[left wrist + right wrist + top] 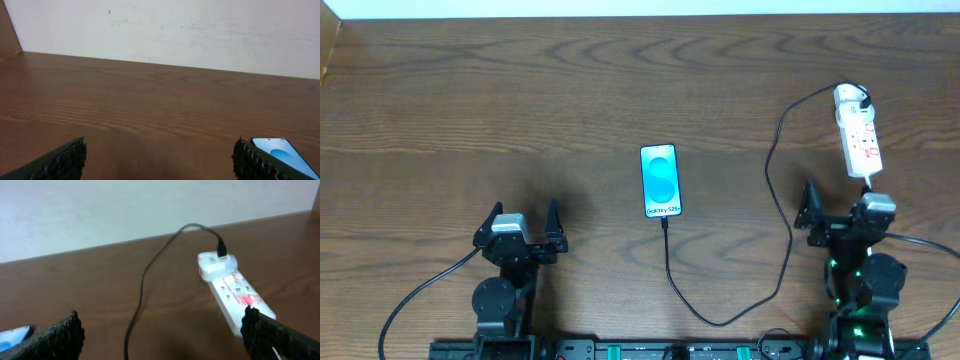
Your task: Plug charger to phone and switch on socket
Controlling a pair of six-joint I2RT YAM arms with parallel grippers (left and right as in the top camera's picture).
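Observation:
The phone (660, 181) lies flat at the table's middle, blue screen up; its corner shows in the left wrist view (280, 150) and the right wrist view (12, 334). The black charger cable (782, 255) runs from the phone's near end in a loop to the far end of the white socket strip (858, 135), where its black plug sits (220, 249). The strip (235, 295) shows red marks. My left gripper (523, 222) is open and empty, left of the phone. My right gripper (842, 208) is open and empty, just short of the strip's near end.
A pale wall (165, 30) stands beyond the table's far edge. The strip's white lead leaves its near end by my right gripper. Arm cables trail at the front edge by each base.

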